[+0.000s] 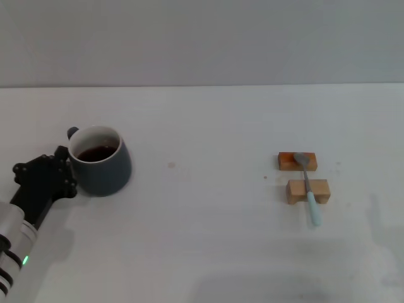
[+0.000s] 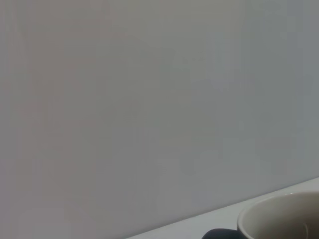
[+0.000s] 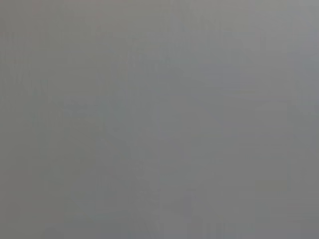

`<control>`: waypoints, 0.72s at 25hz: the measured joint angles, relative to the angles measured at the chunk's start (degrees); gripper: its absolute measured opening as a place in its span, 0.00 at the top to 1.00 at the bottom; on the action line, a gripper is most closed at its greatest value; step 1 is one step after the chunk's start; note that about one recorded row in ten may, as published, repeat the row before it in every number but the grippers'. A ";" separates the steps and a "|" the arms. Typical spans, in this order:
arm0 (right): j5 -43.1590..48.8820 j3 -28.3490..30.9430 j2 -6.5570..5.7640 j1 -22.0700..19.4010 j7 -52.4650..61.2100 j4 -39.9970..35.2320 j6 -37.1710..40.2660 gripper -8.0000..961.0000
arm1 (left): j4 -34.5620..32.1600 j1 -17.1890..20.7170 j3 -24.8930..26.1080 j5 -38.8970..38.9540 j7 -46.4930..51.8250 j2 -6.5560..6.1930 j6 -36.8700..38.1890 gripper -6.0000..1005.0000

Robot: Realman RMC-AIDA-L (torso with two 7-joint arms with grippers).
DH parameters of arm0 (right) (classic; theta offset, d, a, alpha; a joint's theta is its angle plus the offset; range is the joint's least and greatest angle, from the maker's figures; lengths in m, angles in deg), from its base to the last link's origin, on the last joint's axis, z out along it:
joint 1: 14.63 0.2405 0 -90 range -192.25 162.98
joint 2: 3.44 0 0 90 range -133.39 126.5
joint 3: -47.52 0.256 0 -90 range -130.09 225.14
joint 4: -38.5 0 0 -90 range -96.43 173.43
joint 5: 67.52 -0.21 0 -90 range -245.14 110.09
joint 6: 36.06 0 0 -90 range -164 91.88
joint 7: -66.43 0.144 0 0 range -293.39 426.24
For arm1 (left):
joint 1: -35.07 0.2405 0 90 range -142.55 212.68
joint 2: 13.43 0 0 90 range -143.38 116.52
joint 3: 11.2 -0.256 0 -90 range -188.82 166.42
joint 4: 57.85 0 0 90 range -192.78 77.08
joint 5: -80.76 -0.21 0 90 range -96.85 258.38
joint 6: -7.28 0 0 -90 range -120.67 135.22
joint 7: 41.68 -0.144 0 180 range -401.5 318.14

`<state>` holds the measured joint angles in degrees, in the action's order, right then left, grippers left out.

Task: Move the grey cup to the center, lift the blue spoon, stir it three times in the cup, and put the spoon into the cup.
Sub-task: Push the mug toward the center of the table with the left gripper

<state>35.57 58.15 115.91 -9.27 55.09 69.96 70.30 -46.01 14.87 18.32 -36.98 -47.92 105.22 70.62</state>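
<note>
Tabletop, white and wide, carries everything. The left arm reaches in from the near left corner, slanting up toward the far side, and its black left pincer sits right against the grey cup on the side of the loop handle. Whether its fingers are clamped on the handle or merely beside it cannot be told from the head view (the black housing hides them). The cup stands upright near the left edge, dark liquid showing inside its white interior. The blue spoon lies well apart, toward the right edge, resting across two small wooden blocks, its metal bowl on the farther block and its pale handle pointing to the near edge.

The left wrist view adds only the cup's white rim and a dark bit of handle, close up against a plain wall. The right wrist view shows flat grey, and the right pincer appears nowhere.
</note>
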 joint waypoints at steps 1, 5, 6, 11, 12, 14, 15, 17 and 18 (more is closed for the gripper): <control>0.00 0.00 0.00 0.00 0.00 0.00 0.00 0.25 | 0.48 0.10 -0.73 0.01 0.00 0.00 0.07 1.00; 0.00 0.00 0.00 0.24 0.00 0.03 0.00 0.25 | 2.22 0.01 -3.54 -0.03 0.00 0.06 0.13 1.00; 0.00 0.00 0.00 0.24 0.00 0.03 0.00 0.25 | 2.22 0.01 -3.54 -0.03 0.00 0.06 0.13 1.00; 0.00 -0.28 0.00 0.44 0.00 0.51 0.00 0.25 | 3.72 -0.20 -5.37 -0.03 0.00 0.11 0.16 1.00; 0.00 -0.52 0.00 0.49 -0.05 0.57 0.00 0.25 | 3.85 -0.25 -5.61 -0.03 0.00 0.13 0.17 1.00; 0.01 -0.59 0.00 0.51 -0.15 0.59 0.00 0.25 | 4.28 -0.38 -6.42 -0.03 0.11 0.19 0.20 1.00; 0.01 -0.61 0.00 0.51 -0.23 0.61 0.00 0.25 | 4.38 -0.38 -6.56 -0.03 0.11 0.19 0.20 1.00; 0.04 -0.65 0.00 0.53 -0.39 0.65 -0.01 0.25 | 4.74 -0.38 -7.18 -0.04 0.04 0.19 0.21 1.00; 0.04 -0.65 0.00 0.53 -0.39 0.65 -0.01 0.25 | 4.74 -0.38 -7.18 -0.04 0.04 0.19 0.21 1.00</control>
<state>35.61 57.50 115.91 -8.75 54.70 70.61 70.28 -41.26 14.49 11.15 -37.03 -47.88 105.41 70.83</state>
